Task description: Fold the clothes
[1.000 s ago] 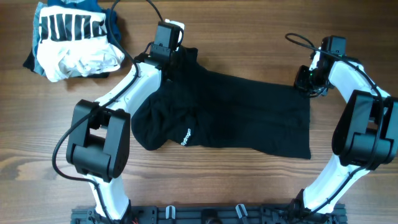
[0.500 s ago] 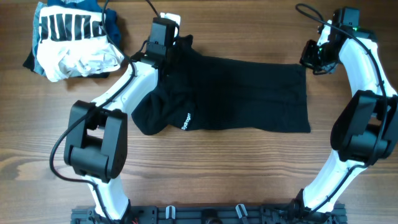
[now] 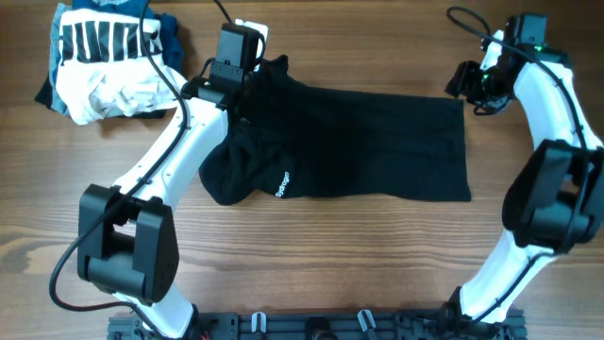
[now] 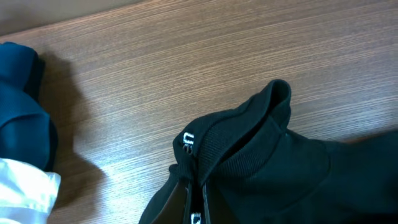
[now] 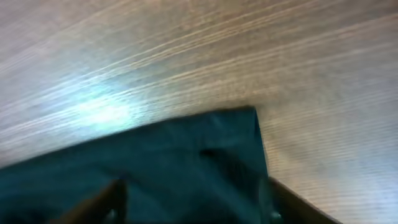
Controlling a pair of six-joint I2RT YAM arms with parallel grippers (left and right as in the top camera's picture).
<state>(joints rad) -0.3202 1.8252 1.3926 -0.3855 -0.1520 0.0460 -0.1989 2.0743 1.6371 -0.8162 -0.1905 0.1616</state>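
The clothes, a black shirt [image 3: 359,142] with a small white logo [image 3: 281,184], lie spread across the table's middle with the left part bunched. My left gripper [image 3: 247,87] sits at the shirt's far left corner. In the left wrist view its jaws [image 4: 197,186] are shut on the ribbed collar [image 4: 249,137], which rises in a fold off the wood. My right gripper [image 3: 464,87] hovers at the shirt's far right corner. In the blurred right wrist view its fingers [image 5: 102,199] stand wide apart over the fabric corner [image 5: 186,155], which lies flat.
A bundle of white, blue and striped garments [image 3: 109,61] lies at the far left; its blue edge [image 4: 22,118] shows in the left wrist view. Cables run behind both arms at the back. Bare wood table [image 3: 330,255] lies in front of the shirt.
Both arms drew the shirt's far edge toward the back, flattening it. The right gripper then opened and let go of the right corner. The left gripper stayed shut on the collar.
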